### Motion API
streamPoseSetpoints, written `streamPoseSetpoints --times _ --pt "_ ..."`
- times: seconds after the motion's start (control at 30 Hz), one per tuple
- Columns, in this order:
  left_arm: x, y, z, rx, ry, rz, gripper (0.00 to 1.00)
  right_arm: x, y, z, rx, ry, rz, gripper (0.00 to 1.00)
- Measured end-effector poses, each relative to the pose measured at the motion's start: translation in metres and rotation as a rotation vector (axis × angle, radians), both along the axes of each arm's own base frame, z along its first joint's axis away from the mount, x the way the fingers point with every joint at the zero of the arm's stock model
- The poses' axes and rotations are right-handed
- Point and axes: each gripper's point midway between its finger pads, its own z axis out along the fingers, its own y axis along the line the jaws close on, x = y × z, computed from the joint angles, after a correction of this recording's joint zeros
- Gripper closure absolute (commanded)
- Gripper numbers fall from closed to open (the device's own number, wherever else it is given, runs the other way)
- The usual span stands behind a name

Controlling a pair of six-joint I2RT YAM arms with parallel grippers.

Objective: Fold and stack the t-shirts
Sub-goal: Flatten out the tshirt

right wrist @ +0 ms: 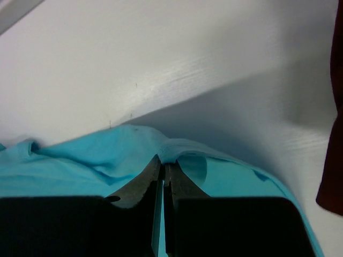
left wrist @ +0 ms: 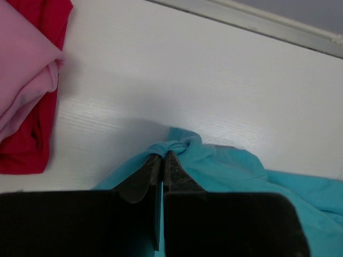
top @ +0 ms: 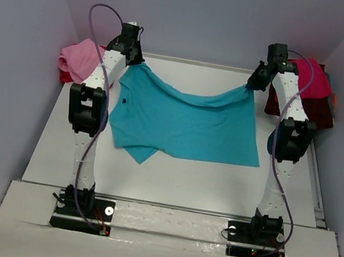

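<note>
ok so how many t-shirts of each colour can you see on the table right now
turquoise t-shirt: 1
pink t-shirt: 1
red t-shirt: 1
crimson t-shirt: 1
dark maroon t-shirt: 1
total: 5 that show; the two side piles could hide more underneath

No legible text or markings.
</note>
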Motion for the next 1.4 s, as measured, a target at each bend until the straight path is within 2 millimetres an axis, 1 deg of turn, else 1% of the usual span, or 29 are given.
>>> streamPoseSetpoints --times 0.03,0.07,0.1,0.13,0.17,0.2,0.23,0.27,0.3,0.33,0.37,0.4,0.5,0.6,0.73,0.83,0.93,0.97,1.0,1.03,1.07,1.1,1.13,1.17,1.23,1.3,1.33,1.37,1.4 --pt "0.012 -0.002 0.011 -0.014 -0.038 0.000 0.94 0.009 -0.001 -0.003 0.009 -0.008 -0.005 0.93" --pt "0.019 -0.002 -0.007 -0.014 -0.016 0.002 0.94 0.019 -0.004 -0.007 0.023 -0.017 -0.013 0.92" --pt "0.023 -0.002 -0.014 -0.018 -0.010 0.004 0.94 0.024 -0.007 -0.012 0.031 -0.018 -0.020 0.89" --pt "0.028 -0.002 -0.021 -0.020 -0.001 0.005 0.90 0.029 -0.010 -0.016 0.044 -0.017 -0.027 0.78" --pt "0.036 -0.004 -0.024 -0.026 -0.007 0.006 0.83 0.033 -0.012 -0.019 0.055 -0.017 -0.033 0.71" --pt "0.045 -0.004 -0.032 -0.031 -0.011 0.009 0.71 0.037 -0.016 -0.023 0.070 -0.019 -0.043 0.64" --pt "0.049 -0.003 -0.036 -0.033 -0.014 0.013 0.66 0.042 -0.021 -0.030 0.081 -0.019 -0.049 0.49" --pt "0.055 -0.002 -0.046 -0.034 -0.010 0.013 0.58 0.046 -0.025 -0.034 0.090 -0.023 -0.055 0.41" --pt "0.058 -0.002 -0.059 -0.042 0.004 0.019 0.49 0.048 -0.028 -0.036 0.094 -0.024 -0.059 0.33" --pt "0.058 -0.001 -0.065 -0.044 0.014 0.022 0.36 0.051 -0.030 -0.041 0.098 -0.026 -0.058 0.14" --pt "0.058 0.001 -0.075 -0.046 0.029 0.027 0.28 0.052 -0.035 -0.043 0.102 -0.027 -0.060 0.06" --pt "0.058 0.002 -0.080 -0.047 0.038 0.031 0.27 0.053 -0.036 -0.044 0.102 -0.027 -0.058 0.00" --pt "0.060 0.009 -0.084 -0.058 0.039 0.047 0.20 0.057 -0.037 -0.039 0.120 -0.053 -0.035 0.00" --pt "0.066 0.013 -0.079 -0.070 0.013 0.062 0.19 0.060 -0.031 -0.034 0.129 -0.071 -0.018 0.01" --pt "0.061 0.018 -0.083 -0.074 0.021 0.075 0.19 0.053 -0.026 -0.041 0.142 -0.046 -0.001 0.11" --pt "0.035 0.014 -0.086 -0.066 0.075 0.066 0.21 0.035 -0.024 -0.051 0.144 0.015 0.004 0.25" --pt "0.009 -0.002 -0.077 -0.063 0.101 0.040 0.21 0.001 -0.019 -0.061 0.152 0.094 0.011 0.34" --pt "-0.004 -0.009 -0.071 -0.062 0.103 0.026 0.21 -0.007 -0.017 -0.062 0.153 0.111 0.013 0.37" --pt "-0.025 -0.018 -0.065 -0.060 0.120 0.007 0.21 -0.018 -0.016 -0.061 0.154 0.130 0.012 0.41" --pt "-0.047 -0.030 -0.059 -0.059 0.128 -0.017 0.21 -0.034 -0.014 -0.061 0.154 0.145 0.013 0.50" --pt "-0.065 -0.038 -0.053 -0.062 0.137 -0.038 0.22 -0.049 -0.011 -0.060 0.156 0.165 0.019 0.52" --pt "-0.084 -0.048 -0.044 -0.066 0.142 -0.062 0.23 -0.067 -0.007 -0.058 0.159 0.190 0.028 0.54" --pt "-0.096 -0.056 -0.036 -0.073 0.135 -0.081 0.24 -0.076 -0.004 -0.053 0.161 0.192 0.031 0.54" --pt "-0.119 -0.069 -0.025 -0.085 0.131 -0.118 0.24 -0.086 0.002 -0.046 0.163 0.188 0.045 0.54" --pt "-0.149 -0.083 -0.008 -0.107 0.119 -0.161 0.24 -0.108 0.013 -0.035 0.166 0.185 0.072 0.54" --pt "-0.171 -0.088 0.002 -0.122 0.110 -0.178 0.25 -0.128 0.023 -0.032 0.168 0.184 0.099 0.53" --pt "-0.182 -0.087 0.003 -0.130 0.113 -0.177 0.26 -0.144 0.027 -0.034 0.168 0.204 0.109 0.52" --pt "-0.197 -0.085 0.003 -0.137 0.123 -0.174 0.26 -0.159 0.032 -0.035 0.171 0.219 0.126 0.52" --pt "-0.211 -0.082 -0.001 -0.142 0.135 -0.169 0.27 -0.169 0.036 -0.037 0.175 0.230 0.138 0.52"
